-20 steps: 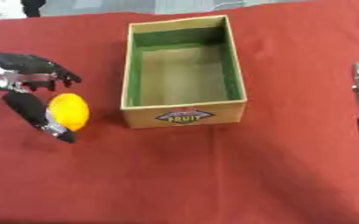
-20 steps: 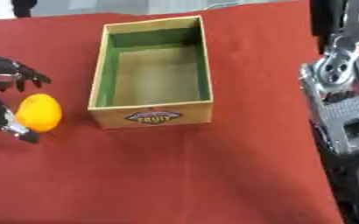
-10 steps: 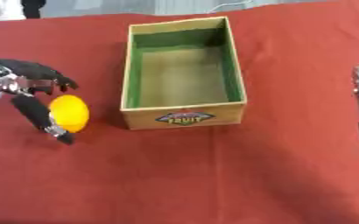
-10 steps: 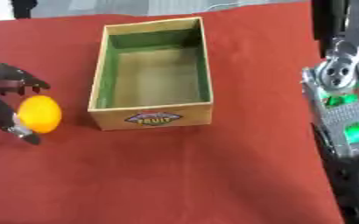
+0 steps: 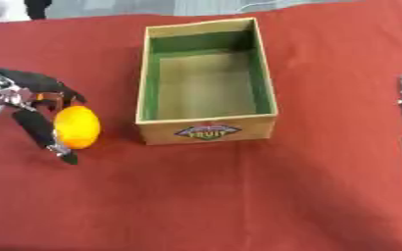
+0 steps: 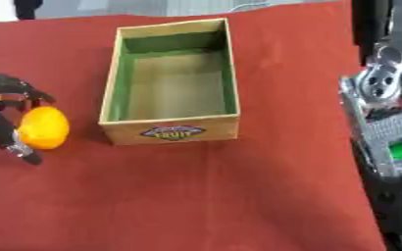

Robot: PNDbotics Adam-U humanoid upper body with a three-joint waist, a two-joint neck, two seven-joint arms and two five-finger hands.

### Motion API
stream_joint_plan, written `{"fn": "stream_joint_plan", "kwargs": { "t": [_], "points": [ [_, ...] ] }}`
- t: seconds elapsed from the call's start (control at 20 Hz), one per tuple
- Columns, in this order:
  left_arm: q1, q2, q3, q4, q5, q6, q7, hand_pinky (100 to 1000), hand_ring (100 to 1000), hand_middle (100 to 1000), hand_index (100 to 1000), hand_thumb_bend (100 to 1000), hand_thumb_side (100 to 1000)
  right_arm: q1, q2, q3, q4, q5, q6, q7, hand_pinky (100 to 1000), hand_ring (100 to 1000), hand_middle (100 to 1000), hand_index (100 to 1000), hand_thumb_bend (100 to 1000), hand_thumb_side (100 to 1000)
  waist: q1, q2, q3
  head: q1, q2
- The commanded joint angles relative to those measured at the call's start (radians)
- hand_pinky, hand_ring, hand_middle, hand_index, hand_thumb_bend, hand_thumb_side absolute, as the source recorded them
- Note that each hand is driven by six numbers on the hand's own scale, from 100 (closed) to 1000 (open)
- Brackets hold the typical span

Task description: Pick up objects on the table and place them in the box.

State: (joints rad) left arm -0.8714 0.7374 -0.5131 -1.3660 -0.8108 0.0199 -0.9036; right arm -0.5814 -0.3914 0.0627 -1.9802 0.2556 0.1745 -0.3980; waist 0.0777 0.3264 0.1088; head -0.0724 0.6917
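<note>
Red cloth covers the tabletop (image 5: pixel 238 196), where the robot's open left hand (image 5: pixel 35 105) closes in on an orange fruit (image 5: pixel 77 127) near the left edge, fingers curled over its top and thumb down its left side. Just right of the fruit, and apart from it, stands an open cardboard box (image 5: pixel 207 131) with a green lining and a fruit label on its near wall. At the right edge the robot's right arm (image 6: pixel 383 127) shows; its hand's state cannot be told.
</note>
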Motion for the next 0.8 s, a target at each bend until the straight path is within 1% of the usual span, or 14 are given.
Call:
{"fn": "stream_joint_plan", "kwargs": {
  "t": [0.05,0.25,0.4,0.5,0.65,0.7,0.75,0.8],
  "points": [
    [-0.019,0.012,0.009,0.015,-0.015,-0.001,0.018,583,698,709,970,802,631,-0.013,-0.016,-0.006,-0.020,-0.004,-0.001,0.001,780,680,545,849,100,1000,-0.003,-0.017,-0.001,0.003,-0.013],
    [-0.022,0.001,0.010,0.050,-0.071,-0.014,0.059,582,694,706,964,786,639,-0.015,-0.016,-0.006,-0.020,-0.004,-0.001,0.001,780,680,545,848,100,1000,-0.004,-0.015,-0.002,0.005,-0.015],
    [-0.024,-0.009,0.014,0.082,-0.108,-0.026,0.089,571,683,693,949,734,654,-0.016,-0.016,-0.006,-0.020,-0.005,0.000,0.002,781,681,545,848,100,1000,-0.005,-0.013,-0.003,0.005,-0.016],
    [-0.026,-0.014,0.017,0.098,-0.128,-0.031,0.110,562,675,682,935,720,649,-0.016,-0.016,-0.006,-0.020,-0.005,0.000,0.003,781,681,545,848,100,1000,-0.005,-0.012,-0.003,0.006,-0.016],
    [-0.027,-0.019,0.018,0.108,-0.142,-0.040,0.133,549,662,667,900,701,625,-0.016,-0.016,-0.007,-0.020,-0.005,0.000,0.003,781,681,545,848,100,1000,-0.005,-0.011,-0.003,0.006,-0.015],
    [-0.028,-0.020,0.017,0.110,-0.144,-0.043,0.138,541,656,662,874,686,595,-0.016,-0.016,-0.007,-0.020,-0.006,0.000,0.002,781,681,545,848,100,1000,-0.005,-0.011,-0.003,0.006,-0.014],
    [-0.028,-0.021,0.015,0.111,-0.147,-0.047,0.140,538,650,658,865,679,584,-0.015,-0.016,-0.007,-0.020,-0.006,0.000,0.002,781,681,545,848,100,1000,-0.005,-0.010,-0.003,0.006,-0.014],
    [-0.028,-0.022,0.014,0.114,-0.150,-0.051,0.140,525,625,636,835,642,541,-0.015,-0.016,-0.007,-0.020,-0.006,0.000,0.002,781,682,545,848,100,1000,-0.005,-0.010,-0.003,0.007,-0.014]
  ]
}}
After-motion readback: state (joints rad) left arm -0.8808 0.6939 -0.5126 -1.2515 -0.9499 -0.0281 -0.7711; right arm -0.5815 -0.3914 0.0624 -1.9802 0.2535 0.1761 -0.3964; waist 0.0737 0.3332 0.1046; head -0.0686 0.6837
